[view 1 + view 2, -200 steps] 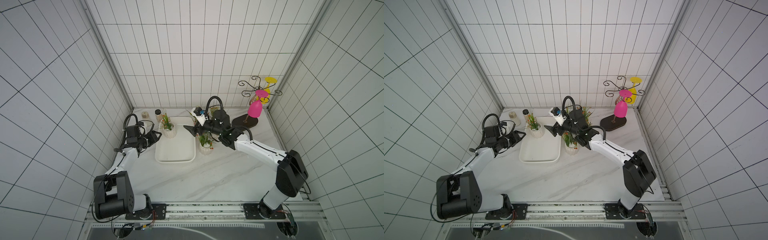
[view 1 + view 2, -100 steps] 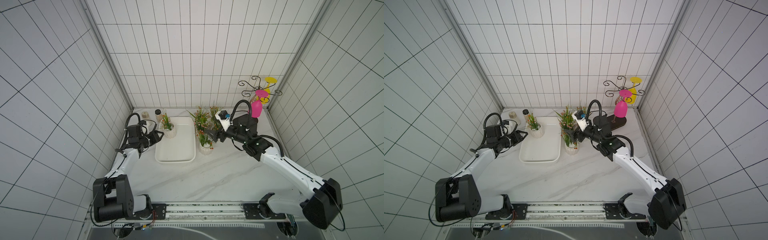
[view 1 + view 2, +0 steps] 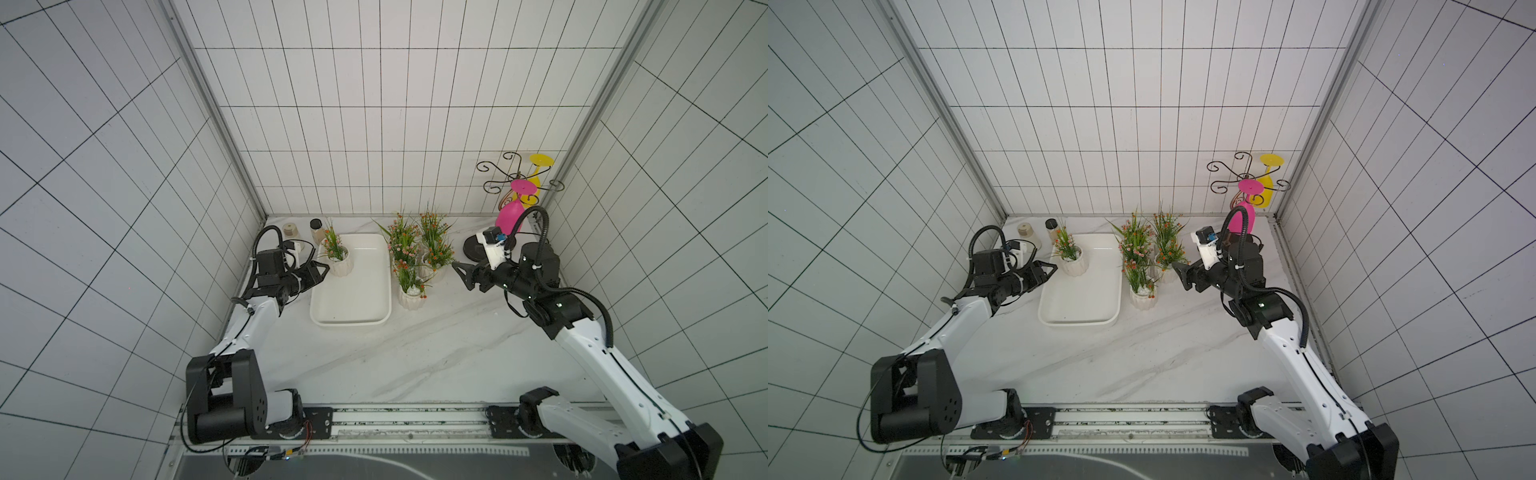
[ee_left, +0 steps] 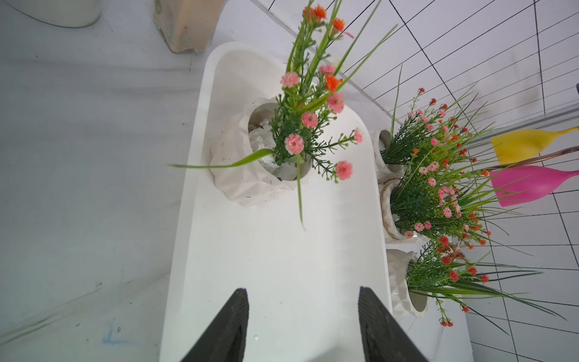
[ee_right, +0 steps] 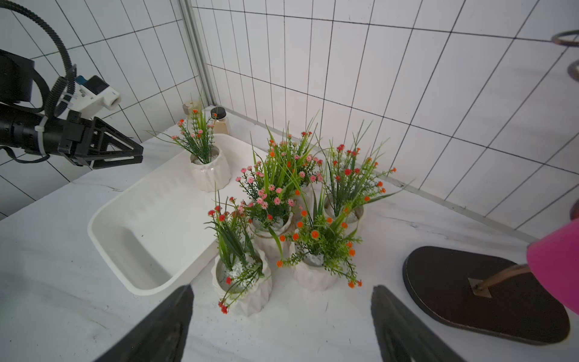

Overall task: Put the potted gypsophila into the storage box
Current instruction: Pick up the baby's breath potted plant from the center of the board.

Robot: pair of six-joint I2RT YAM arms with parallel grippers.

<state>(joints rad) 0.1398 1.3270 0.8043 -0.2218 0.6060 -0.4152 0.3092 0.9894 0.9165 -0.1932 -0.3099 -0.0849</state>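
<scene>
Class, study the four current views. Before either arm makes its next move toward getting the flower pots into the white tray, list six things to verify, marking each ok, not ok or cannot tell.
1. Right gripper open and empty: ok.
2. Left gripper open, apart from the pot in the storage box: ok.
3. Bare floor left in the storage box for more pots: ok.
4. Nearest pot outside upright beside the box: ok.
5. Its sprigs free of the neighbouring pots: not ok, they overlap.
6. Pink glass clear of the right gripper's reach: cannot tell.
</scene>
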